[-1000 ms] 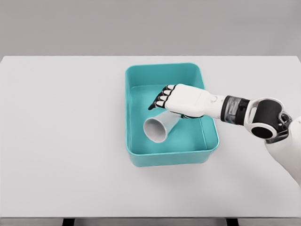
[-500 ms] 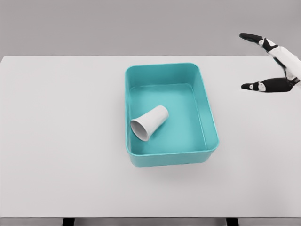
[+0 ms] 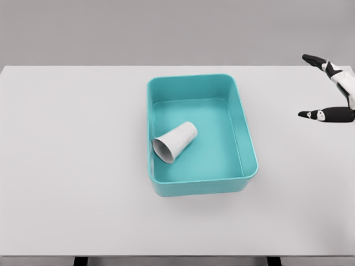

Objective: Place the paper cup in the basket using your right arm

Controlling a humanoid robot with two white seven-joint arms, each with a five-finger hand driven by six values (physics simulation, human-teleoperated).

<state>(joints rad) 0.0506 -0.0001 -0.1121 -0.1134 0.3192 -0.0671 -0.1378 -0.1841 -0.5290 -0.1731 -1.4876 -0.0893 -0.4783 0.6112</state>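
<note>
Right hand (image 3: 334, 87) shows only at the far right edge of the head view, its dark-tipped fingers (image 3: 314, 58) spread wide and holding nothing, well apart from everything else on the table.

The paper cup (image 3: 175, 142) lies on its side inside the basket (image 3: 244, 138), on the basket floor towards the left wall, with its open mouth turned to the lower left and its narrower base pointing up and to the right. It is plain white, with no print or label to be read on it. The basket is a teal rectangular tub with rounded corners and plain walls that carry no writing.

The basket sits near the middle of a flat white table (image 3: 72, 166). Behind the table's far edge runs a bare grey wall (image 3: 111, 27).
</note>
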